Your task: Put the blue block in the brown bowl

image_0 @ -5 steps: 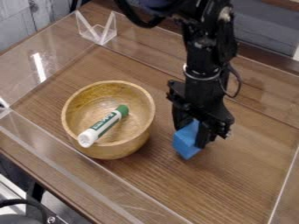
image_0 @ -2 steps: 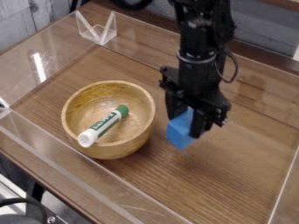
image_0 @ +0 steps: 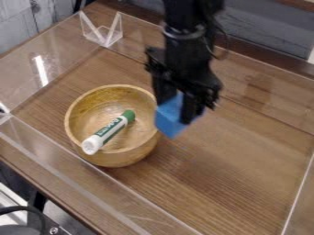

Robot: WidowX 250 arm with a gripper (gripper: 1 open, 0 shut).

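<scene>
Moved: gripper and blue block have risen and shifted left since the earlier frame.
Jaws: clamped on the block, pointing down.
Block: in the air, beside the bowl's right rim.
Bowl: brown bowl lies left of the jaws, holding a white-and-green tube.

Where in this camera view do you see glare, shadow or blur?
Camera view: glare streaks whiten the clear tray wall at left; the brown bowl casts a soft shadow on the wooden table; the pincer and its blue block look slightly soft; the whole picture is coarse.
</scene>
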